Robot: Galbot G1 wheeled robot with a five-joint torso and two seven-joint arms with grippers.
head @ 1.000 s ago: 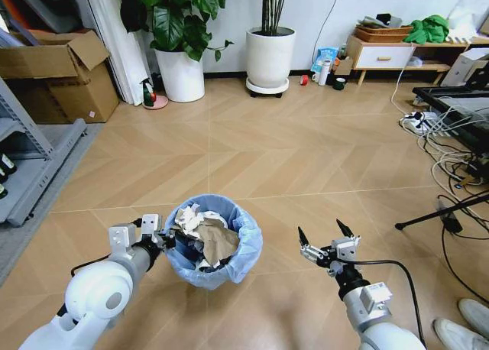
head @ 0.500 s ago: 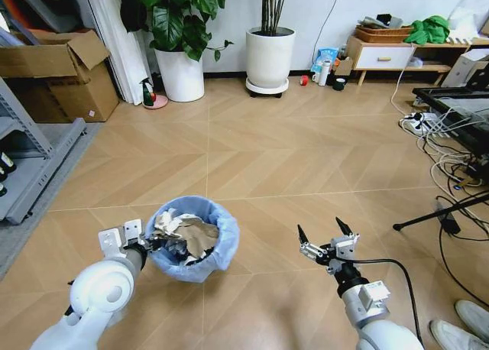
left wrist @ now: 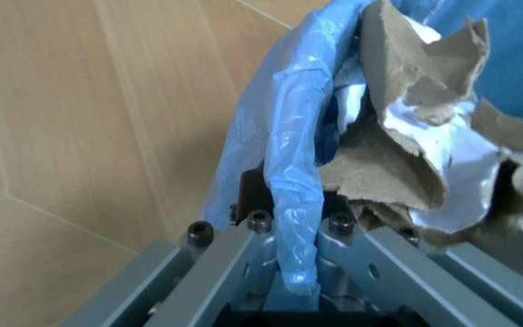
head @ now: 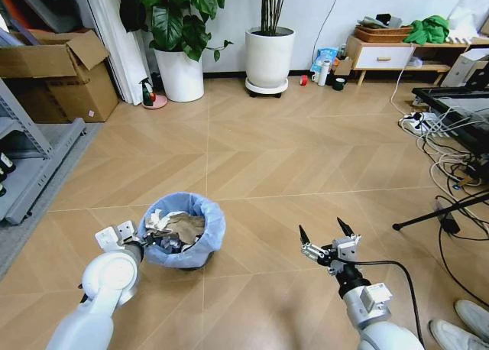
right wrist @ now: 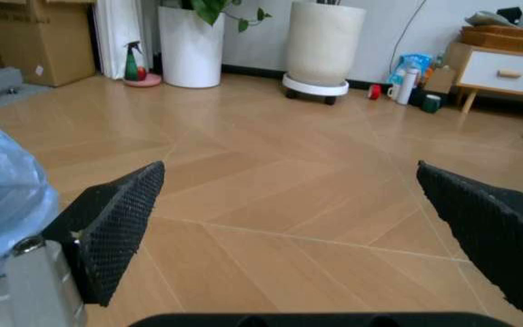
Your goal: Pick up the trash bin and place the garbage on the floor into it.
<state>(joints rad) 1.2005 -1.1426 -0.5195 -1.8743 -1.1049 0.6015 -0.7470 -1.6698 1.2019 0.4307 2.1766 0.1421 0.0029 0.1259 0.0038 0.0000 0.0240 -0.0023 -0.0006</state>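
You had the left gripper (head: pixel 139 246) clenched on the trash bin (head: pixel 183 229) rim — steadying it low over the floor (head: pixel 290 159) — while the right gripper (head: pixel 327 241) hovered, jaws spread

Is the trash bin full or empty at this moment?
Full. The trash bin holds crumpled brown and white paper heaped up to the rim of its blue bag. The left gripper clamps that rim.

Your head cam looks fwd and down over the floor (head: pixel 306 159). Left wrist cam sits v. close on the trash bin (left wrist: pixel 284 157) rim. Right wrist cam is low, facing the far wall; shares floor w/ head view.
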